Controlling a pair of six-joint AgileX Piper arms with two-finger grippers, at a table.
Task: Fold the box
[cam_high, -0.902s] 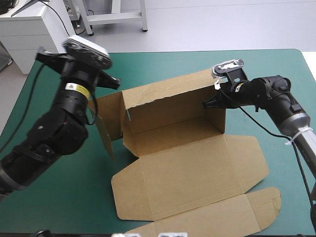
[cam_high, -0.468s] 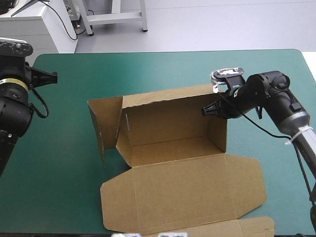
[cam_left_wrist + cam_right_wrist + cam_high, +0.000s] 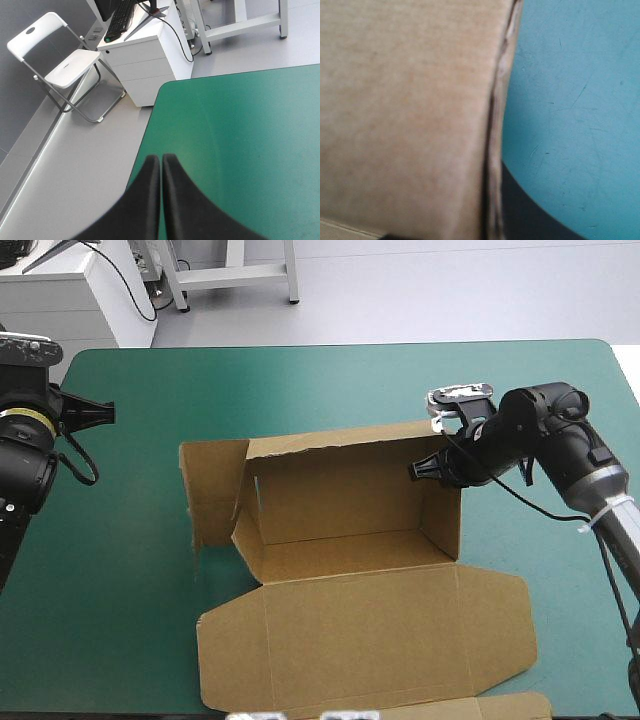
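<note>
Your brown cardboard box (image 3: 350,530) mid teal-green tabletop (image 3: 300,380), back and right walls up, lid flat toward near edge, your right end effector (image 3: 418,468) pinched on the right wall's far top corner, left end effector (image 3: 160,159) closed empty, by far-left corner.

A lab or office is suggested. A white drawer cabinet (image 3: 145,70), keyboard (image 3: 117,20) and folding chair (image 3: 75,62) are seen off the bench's (image 3: 240,130) far-left corner.
</note>
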